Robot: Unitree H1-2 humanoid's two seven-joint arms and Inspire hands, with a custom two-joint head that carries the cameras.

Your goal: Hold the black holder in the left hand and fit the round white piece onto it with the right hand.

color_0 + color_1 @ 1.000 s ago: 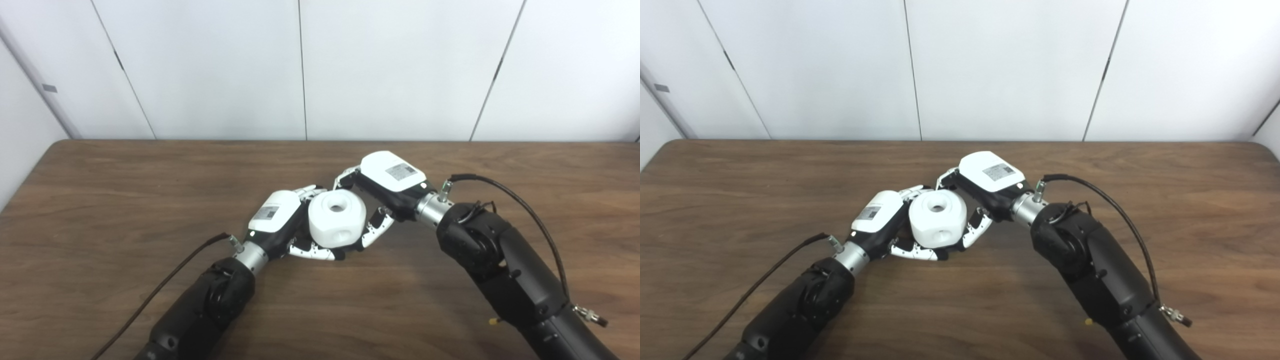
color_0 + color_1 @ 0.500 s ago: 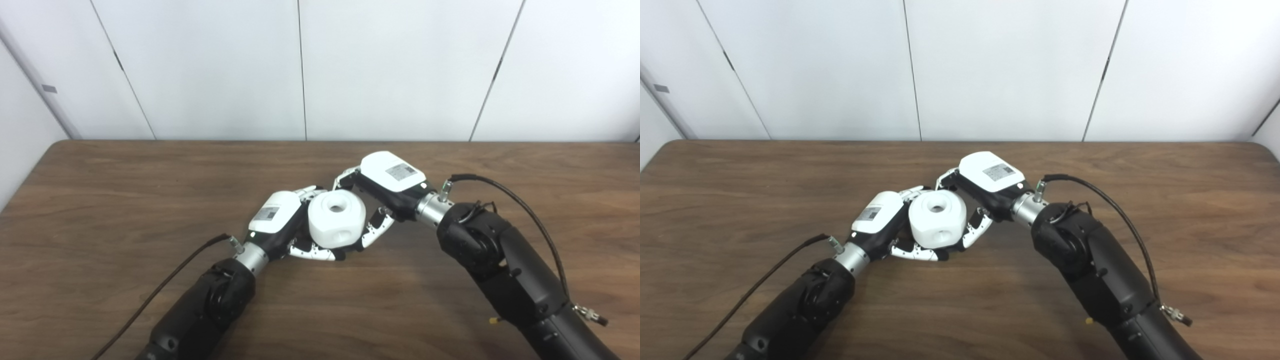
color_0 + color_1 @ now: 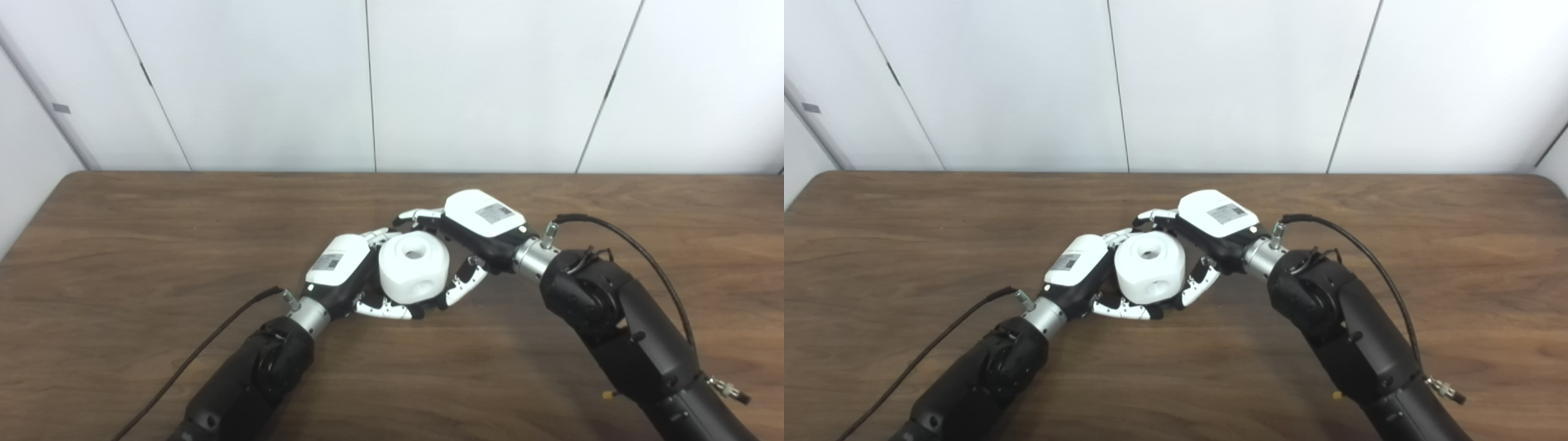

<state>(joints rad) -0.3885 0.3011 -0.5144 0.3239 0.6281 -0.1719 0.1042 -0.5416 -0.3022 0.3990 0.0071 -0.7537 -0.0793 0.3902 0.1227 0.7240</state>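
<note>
1. Left eye view: the rounded white plastic piece with a hole in its top (image 3: pixel 414 274) sits between both hands above the brown wooden counter (image 3: pixel 122 245). The left robot hand (image 3: pixel 352 275) cups it from the left and below; the black holder is hidden, so what those fingers clamp cannot be told. The right robot hand (image 3: pixel 468 242) is wrapped around the piece's right side, fingers reaching over its far edge.

2. Right eye view: the white piece (image 3: pixel 1150 267) has its hole pointing upward, with both hands touching it. The right hand (image 3: pixel 1206 236) lies just right of it and seems better placed to press it leftward and down.
</note>
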